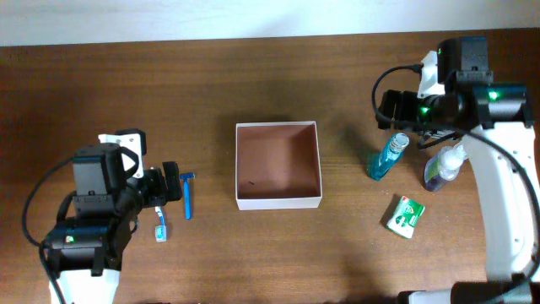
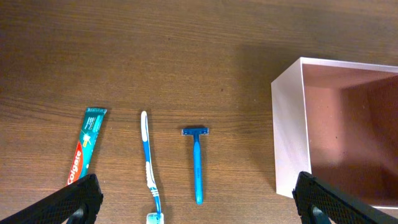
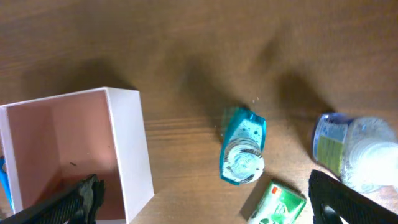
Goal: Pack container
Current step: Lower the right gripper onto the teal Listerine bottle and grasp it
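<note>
The container [image 1: 278,202], a square white-walled box with a reddish-brown floor, stands open and empty mid-table; it also shows in the left wrist view [image 2: 287,130] and the right wrist view [image 3: 129,149]. My left gripper [image 1: 167,187] is open and empty [image 2: 199,208], hovering over a blue razor [image 2: 197,165], a blue toothbrush [image 2: 148,162] and a toothpaste tube [image 2: 87,146]. My right gripper [image 1: 412,118] is open and empty [image 3: 211,205], above a teal bottle [image 3: 244,146], a clear bottle [image 3: 348,149] and a green-and-white packet [image 3: 277,202].
From overhead, the razor [image 1: 187,194] and toothbrush [image 1: 159,224] lie left of the box. The teal bottle [image 1: 387,156], clear bottle [image 1: 443,166] and packet [image 1: 405,216] are to its right. The table is dark wood.
</note>
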